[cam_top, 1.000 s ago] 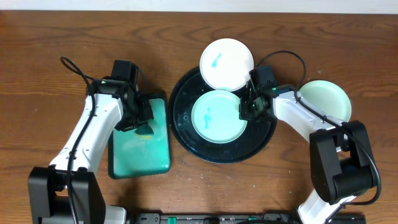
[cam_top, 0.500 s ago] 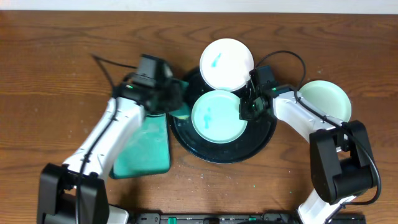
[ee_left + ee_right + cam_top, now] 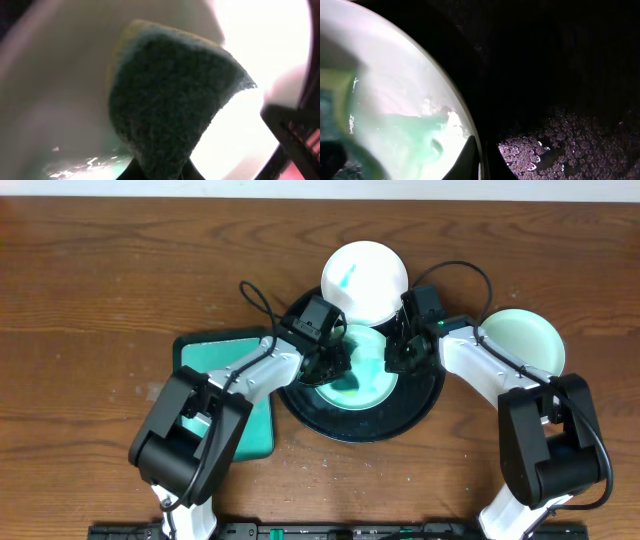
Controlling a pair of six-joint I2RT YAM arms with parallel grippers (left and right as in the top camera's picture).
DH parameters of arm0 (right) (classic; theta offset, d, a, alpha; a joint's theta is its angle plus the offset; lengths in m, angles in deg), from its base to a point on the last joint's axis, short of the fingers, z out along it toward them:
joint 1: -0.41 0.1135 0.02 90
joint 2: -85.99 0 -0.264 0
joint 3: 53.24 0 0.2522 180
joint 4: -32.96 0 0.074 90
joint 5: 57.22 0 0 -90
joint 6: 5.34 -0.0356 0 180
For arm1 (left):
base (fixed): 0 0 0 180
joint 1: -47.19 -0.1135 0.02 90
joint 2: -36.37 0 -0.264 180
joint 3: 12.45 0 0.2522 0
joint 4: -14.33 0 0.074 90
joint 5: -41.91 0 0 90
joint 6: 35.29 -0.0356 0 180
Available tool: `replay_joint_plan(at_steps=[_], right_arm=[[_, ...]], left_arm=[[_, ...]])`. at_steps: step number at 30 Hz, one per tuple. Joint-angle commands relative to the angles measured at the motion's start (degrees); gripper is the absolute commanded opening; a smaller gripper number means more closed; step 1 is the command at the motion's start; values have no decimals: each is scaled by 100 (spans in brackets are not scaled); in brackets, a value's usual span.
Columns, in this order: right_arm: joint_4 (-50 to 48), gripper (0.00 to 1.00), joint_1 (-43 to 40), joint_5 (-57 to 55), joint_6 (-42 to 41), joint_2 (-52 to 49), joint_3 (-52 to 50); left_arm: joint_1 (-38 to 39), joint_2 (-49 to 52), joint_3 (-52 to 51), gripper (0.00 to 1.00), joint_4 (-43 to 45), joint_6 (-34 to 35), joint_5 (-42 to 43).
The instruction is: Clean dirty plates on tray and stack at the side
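Note:
A pale mint plate (image 3: 368,376) with teal smears lies in the large black tray (image 3: 420,408). My left gripper (image 3: 338,366) is shut on a green and yellow sponge (image 3: 170,95) and presses it on this plate. My right gripper (image 3: 397,358) is shut on the plate's right rim (image 3: 470,135). A white plate (image 3: 364,280) with a teal smear leans on the tray's far rim. A second mint plate (image 3: 524,340) lies on the table to the right.
A teal rectangular sponge tray (image 3: 228,420) sits left of the black tray. Water drops lie on the black tray floor (image 3: 555,145). Cables run from both arms near the tray's far side.
My left arm has swung right from the sponge tray, carrying the sponge onto the mint plate in the black tray. The right arm has stayed still on the rim.

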Motion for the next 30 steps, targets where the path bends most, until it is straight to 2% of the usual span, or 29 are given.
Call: replay_joint_plan(at_steps=[1, 5, 9, 14, 15, 18, 21, 23, 26, 30], right_arm=[[74, 1, -87, -601, 22, -17, -9], [74, 1, -87, -601, 22, -17, -9], [74, 1, -87, -601, 22, -17, -9], [79, 1, -87, -601, 22, -17, -9], [85, 1, -87, -601, 22, -17, -9], [94, 1, -87, -601, 22, -17, -9], [90, 1, -87, -603, 22, -17, -9], [92, 1, -87, -601, 24, -17, -9], [90, 1, -87, -601, 22, -17, -9], [76, 1, -87, -601, 22, -17, -9]], left_arm=[[-435, 177, -122, 7, -531, 597, -901], [-732, 177, 59, 7, -994, 387, -1115], [-688, 177, 111, 7, -894, 66, -1110], [-446, 175, 109, 8, -772, 52, -999], [-444, 175, 111, 11, -769, 46, -798], [-466, 122, 160, 31, -634, -885, 31], [-404, -149, 273, 49, -826, -1445, 133], [-339, -470, 310, 70, -1014, -1849, -79], [-308, -859, 310, 74, -1329, -2087, -680], [-236, -911, 308, 71, -1353, -2337, -793]])
